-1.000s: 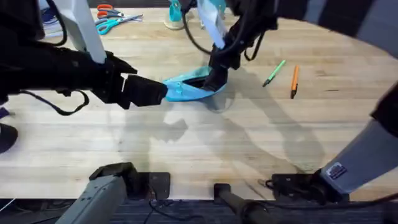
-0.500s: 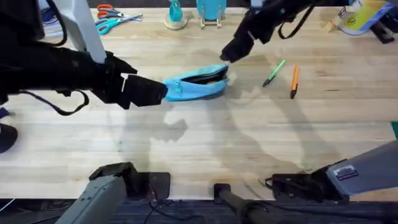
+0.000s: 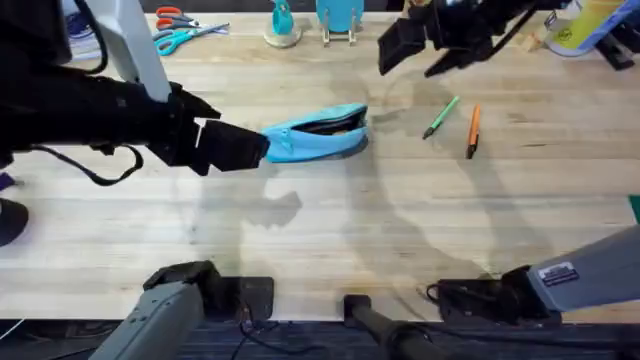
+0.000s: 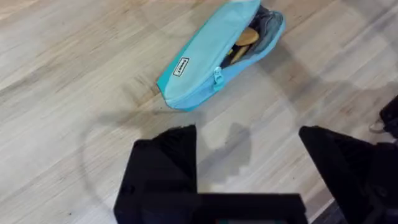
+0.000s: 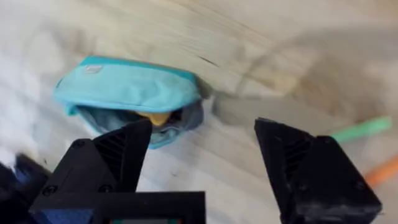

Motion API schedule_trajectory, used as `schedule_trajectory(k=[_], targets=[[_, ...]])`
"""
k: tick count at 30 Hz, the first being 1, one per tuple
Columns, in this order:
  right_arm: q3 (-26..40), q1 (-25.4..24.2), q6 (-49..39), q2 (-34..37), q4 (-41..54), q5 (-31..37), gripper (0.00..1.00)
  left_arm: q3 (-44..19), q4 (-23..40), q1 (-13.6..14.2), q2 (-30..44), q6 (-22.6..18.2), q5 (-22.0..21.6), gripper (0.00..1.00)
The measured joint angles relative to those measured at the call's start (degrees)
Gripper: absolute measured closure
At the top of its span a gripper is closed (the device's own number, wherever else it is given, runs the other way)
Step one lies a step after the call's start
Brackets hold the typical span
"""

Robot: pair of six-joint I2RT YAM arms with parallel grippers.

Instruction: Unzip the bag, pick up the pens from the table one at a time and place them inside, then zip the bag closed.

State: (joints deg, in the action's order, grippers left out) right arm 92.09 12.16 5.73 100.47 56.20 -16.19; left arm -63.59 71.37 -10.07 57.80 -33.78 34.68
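The light blue bag (image 3: 315,133) lies on the table (image 3: 330,240) left of centre, its zipper open at the right end. Something tan shows inside the bag (image 4: 205,59). My left gripper (image 3: 238,147) hovers just off the bag's left end; in the left wrist view it (image 4: 249,165) is open and empty, a gap short of the fabric. My right gripper (image 3: 398,48) is raised beyond the bag's right end, open and empty (image 5: 205,165), looking down on the bag's mouth (image 5: 124,90). To the right of the bag lie the green pen (image 3: 440,117) (image 5: 364,129) and the orange pen (image 3: 473,131) (image 5: 382,171).
Orange- and teal-handled scissors (image 3: 180,30) lie at the far left. A teal stand (image 3: 283,25) and a blue holder (image 3: 340,18) sit at the far edge, a yellow object (image 3: 578,25) at the far right. Bare wood spreads across the table's near half.
My right gripper has left the bag's opening and risen away toward the far right. The bag has stayed in place with its zipper open. The left arm has stayed put.
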Motion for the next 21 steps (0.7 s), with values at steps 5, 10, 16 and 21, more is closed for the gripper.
schedule_trajectory(k=[5,10,16,21], targets=[[0.0,-0.5,5.04,0.0,2.62,2.83,0.004,0.0,0.0,0.0,0.0,0.0,0.0,0.005],[0.0,-0.5,6.73,0.0,2.56,3.11,0.005,0.0,0.0,0.0,0.0,0.0,0.0,0.005],[0.0,-0.5,8.45,0.0,2.6,4.03,0.005,0.0,0.0,0.0,0.0,0.0,0.0,0.005],[0.0,-0.5,15.55,0.0,5.59,10.95,0.004,0.0,0.0,0.0,0.0,0.0,0.0,0.005]])
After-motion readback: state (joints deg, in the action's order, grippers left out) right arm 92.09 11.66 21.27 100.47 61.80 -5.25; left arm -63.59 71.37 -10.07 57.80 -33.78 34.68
